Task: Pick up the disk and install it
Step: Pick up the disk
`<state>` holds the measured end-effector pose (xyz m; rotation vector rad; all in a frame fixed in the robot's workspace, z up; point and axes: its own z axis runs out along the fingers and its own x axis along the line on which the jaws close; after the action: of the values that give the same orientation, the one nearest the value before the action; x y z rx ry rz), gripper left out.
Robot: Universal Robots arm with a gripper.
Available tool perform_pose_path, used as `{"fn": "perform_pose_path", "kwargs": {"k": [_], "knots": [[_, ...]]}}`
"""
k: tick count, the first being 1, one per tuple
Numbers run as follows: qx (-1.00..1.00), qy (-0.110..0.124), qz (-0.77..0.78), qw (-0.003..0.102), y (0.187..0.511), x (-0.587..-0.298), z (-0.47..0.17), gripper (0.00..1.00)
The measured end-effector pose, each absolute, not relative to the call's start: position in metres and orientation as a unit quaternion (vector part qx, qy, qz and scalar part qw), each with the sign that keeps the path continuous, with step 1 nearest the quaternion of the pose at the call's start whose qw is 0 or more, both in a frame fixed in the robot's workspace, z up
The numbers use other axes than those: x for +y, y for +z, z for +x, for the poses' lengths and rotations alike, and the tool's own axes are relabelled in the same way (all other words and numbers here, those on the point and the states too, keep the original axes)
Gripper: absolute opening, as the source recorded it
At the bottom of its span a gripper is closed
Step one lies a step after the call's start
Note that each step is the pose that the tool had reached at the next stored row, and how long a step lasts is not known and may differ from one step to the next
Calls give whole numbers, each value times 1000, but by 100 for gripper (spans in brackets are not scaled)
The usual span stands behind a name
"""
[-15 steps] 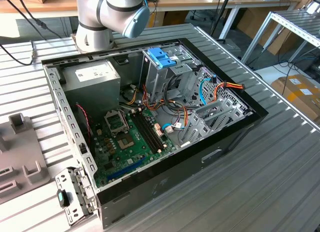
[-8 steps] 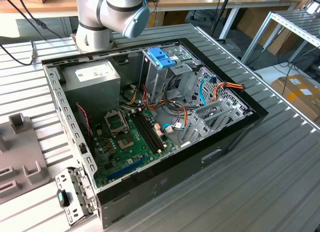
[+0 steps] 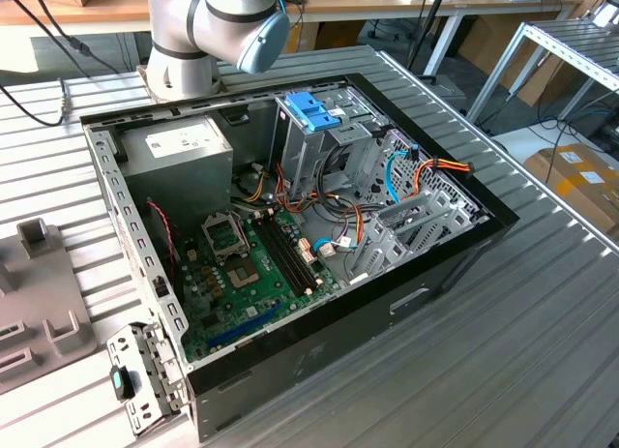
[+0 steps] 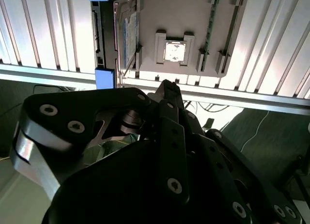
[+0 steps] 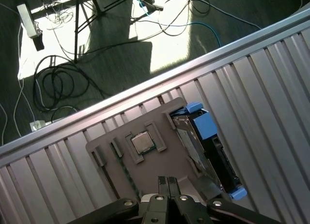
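The disk [image 5: 206, 149] stands on its edge in a slot of a grey fixture plate [image 5: 160, 168] on the ribbed metal table. It is silver-grey with blue plastic rails. In the second wrist view the disk [image 4: 123, 37] shows its labelled face beside the same plate [image 4: 189, 16]. My gripper [image 5: 168, 181] hovers above the plate, a short way to the side of the disk and apart from it. Its two fingertips [image 4: 167, 87] are pressed together, shut with nothing between them.
A square processor chip [image 5: 143, 142] sits in a recess of the plate. In the exterior view an open computer case [image 3: 290, 225] holds a motherboard, a grey power supply [image 3: 179, 148] and a drive cage with a light-blue latch [image 3: 311, 109]. Cables lie on the floor past the table edge [image 5: 121, 96].
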<state>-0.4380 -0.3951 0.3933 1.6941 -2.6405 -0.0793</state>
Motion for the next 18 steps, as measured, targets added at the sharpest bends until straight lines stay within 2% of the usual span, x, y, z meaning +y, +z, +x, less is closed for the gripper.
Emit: {"fn": "perform_pose_path", "kwargs": {"k": [18], "knots": [[-826,-25,564,2,393,-395,-438,11]]}}
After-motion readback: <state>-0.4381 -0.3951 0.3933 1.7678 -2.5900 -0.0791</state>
